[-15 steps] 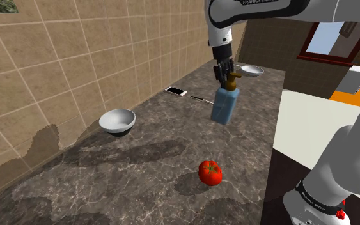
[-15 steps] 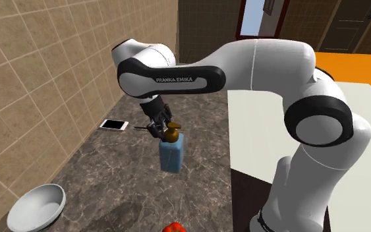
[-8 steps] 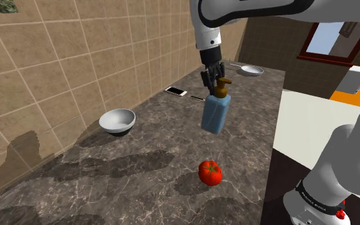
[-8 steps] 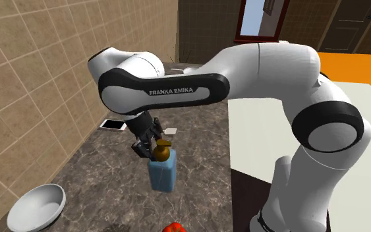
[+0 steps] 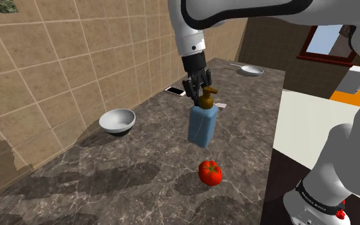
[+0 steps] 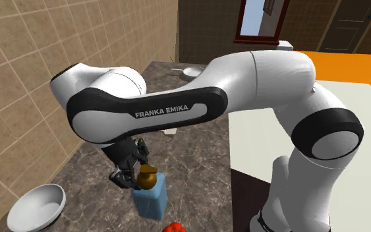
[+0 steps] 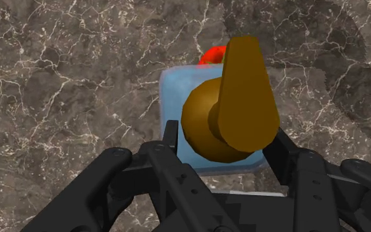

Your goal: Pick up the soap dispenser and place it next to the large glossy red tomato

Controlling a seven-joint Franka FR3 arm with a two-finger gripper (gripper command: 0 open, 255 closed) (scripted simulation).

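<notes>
I see the arm point(image 5: 255, 13) rise from its stand point(image 5: 313, 201) at the shoulder view's lower right, arch across the top of that picture and drop its wrist straight down over the dark marbled counter point(image 5: 140, 163). In the second exterior view the link lettered FRANKA EMIKA lies almost level, and the wrist hangs below its left end with the hand pointing down.

The gripper point(image 5: 198, 87) is clamped on the soap dispenser point(image 5: 203, 125). In the wrist view the two black fingers point(image 7: 171, 136) press in from either side just under the brown pump head point(image 7: 233, 112), pinching the neck, with the pale blue bottle body beyond them. The bottle hangs from the hand, leaning a little, and looks to be off the counter surface.

The dispenser is above the middle of the counter, near the red tomato point(image 5: 210, 172) but not touching it. In the shoulder view the tomato lies on the counter below and slightly right of the bottle. In the wrist view a sliver of the tomato shows past the bottle's far edge.

A white bowl point(image 5: 117, 120) stands well apart, towards the tiled wall point(image 5: 57, 57). A phone point(image 5: 175, 91) lies flat behind the gripper, and a small pan point(image 5: 251, 70) sits at the counter's far end.
</notes>
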